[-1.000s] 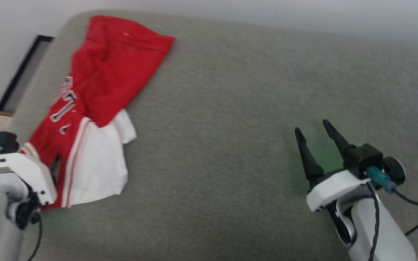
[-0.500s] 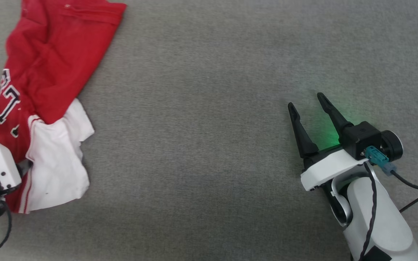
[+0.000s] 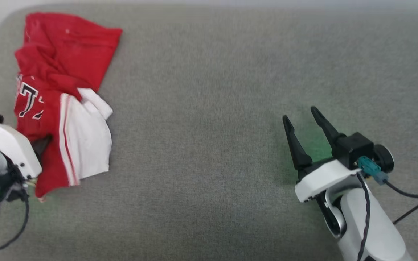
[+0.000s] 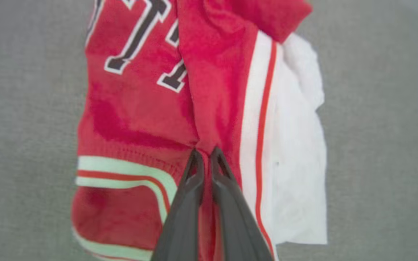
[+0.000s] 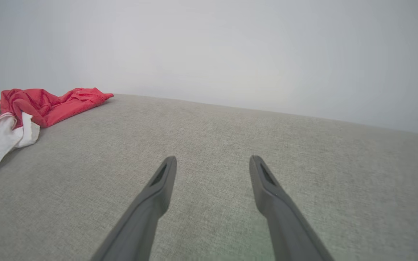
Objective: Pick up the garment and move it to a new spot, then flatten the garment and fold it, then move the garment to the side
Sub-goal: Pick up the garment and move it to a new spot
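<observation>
Garment (image 3: 67, 61) crumpled at 10 o'clock on the grey upholstered surface (image 3: 209, 108). Left gripper (image 4: 205, 155), at 8 o'clock, fingers pressed together and pinching a red fold of the garment. Right gripper (image 3: 299, 114), at 4 o'clock, fingers spread wide, holding nothing, well apart from the garment.
</observation>
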Available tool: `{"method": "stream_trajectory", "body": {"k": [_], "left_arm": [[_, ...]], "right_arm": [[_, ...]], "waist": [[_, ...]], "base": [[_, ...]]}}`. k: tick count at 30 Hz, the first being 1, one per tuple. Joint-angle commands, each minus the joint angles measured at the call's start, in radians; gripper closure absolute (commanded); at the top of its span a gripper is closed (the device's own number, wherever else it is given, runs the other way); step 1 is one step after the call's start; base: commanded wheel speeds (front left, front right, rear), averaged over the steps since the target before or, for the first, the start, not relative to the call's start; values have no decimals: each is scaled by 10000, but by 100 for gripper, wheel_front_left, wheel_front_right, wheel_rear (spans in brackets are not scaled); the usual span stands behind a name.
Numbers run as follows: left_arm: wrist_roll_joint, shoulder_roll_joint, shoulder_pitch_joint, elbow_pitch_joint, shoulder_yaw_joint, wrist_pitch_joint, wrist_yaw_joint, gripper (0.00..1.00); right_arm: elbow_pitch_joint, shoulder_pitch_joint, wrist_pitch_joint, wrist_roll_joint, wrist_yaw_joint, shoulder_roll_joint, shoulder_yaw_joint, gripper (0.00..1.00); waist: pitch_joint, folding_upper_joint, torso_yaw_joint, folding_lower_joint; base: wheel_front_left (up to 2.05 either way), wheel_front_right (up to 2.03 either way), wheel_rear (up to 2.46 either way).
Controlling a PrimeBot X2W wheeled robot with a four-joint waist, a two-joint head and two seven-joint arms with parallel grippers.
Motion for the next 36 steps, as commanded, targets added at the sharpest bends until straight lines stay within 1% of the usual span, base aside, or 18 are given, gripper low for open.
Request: {"method": "stream_trajectory", "body": {"k": [1,5,7,10,13,16,18,19,20,23,27,28,31,34,36], "left_arm": [[-152,246,-90,-254,-31,-42,-6,100],[-692,104,-203,-1418,-244,152,-11,100],[-1003,220,-239,-2080,-323,262,-10,100],[-1406,248,-315,-3158,-471,461,-10,100],[-1889,120,-549,-4195,-600,644,-10,100],[-2221,-229,-875,-5104,-776,700,-10,100],[-2375,-469,-1166,-5411,-853,708,-10,100],[-2391,-679,-1317,-5481,-942,749,-10,100],[-2103,-1062,-1776,-5627,-1226,748,-10,100],[-1739,-1689,-2388,-5403,-1771,668,-10,100],[-1337,-2502,-3314,-4692,-2377,462,-11,100],[-1337,-2502,-3314,-4692,-2377,462,-11,100],[-1224,-3075,-3832,-3990,-2700,102,-11,100],[-1241,-3318,-4084,-3311,-3177,-28,-10,100],[-1090,-3229,-4199,-2846,-3619,56,-10,100]], "right_arm": [[2,148,-48,77,1,44,-25,0],[32,414,-48,210,-1,127,-44,0],[5,485,-48,281,-1,153,-84,0],[-43,566,-48,365,1,229,-55,0],[-101,659,-48,459,1,242,-107,0],[-189,753,-48,655,1,252,-205,0],[-270,766,-48,910,1,257,-151,0],[-322,754,-48,1028,1,258,-148,0],[-440,709,-48,1265,1,259,-112,0],[-558,552,-48,1642,1,263,-47,0],[-750,408,-48,2212,1,257,55,0],[-750,408,-48,2212,1,257,55,0],[-839,340,-48,2579,1,268,113,0],[-888,370,-48,2940,1,265,157,0],[-895,407,-48,3166,1,267,226,0]], "waist": [[-472,0,-68,0],[-856,0,-283,0],[-962,0,-470,0],[-1006,0,-875,0],[-957,0,-1369,0],[-829,0,-1919,0],[-689,0,-2320,0],[-608,0,-2523,0],[-401,0,-2940,0],[-27,0,-3584,0],[528,0,-4505,0],[528,0,-4505,0],[867,0,-5129,0],[1126,0,-5675,0],[1256,0,-6000,0]], "base": [[0,0,0],[0,0,0],[0,0,0],[0,0,0],[0,0,0],[0,0,0],[0,0,0],[0,0,0],[0,0,0],[0,0,0],[0,0,0],[0,0,0],[0,0,0],[0,0,0],[0,0,0]]}}
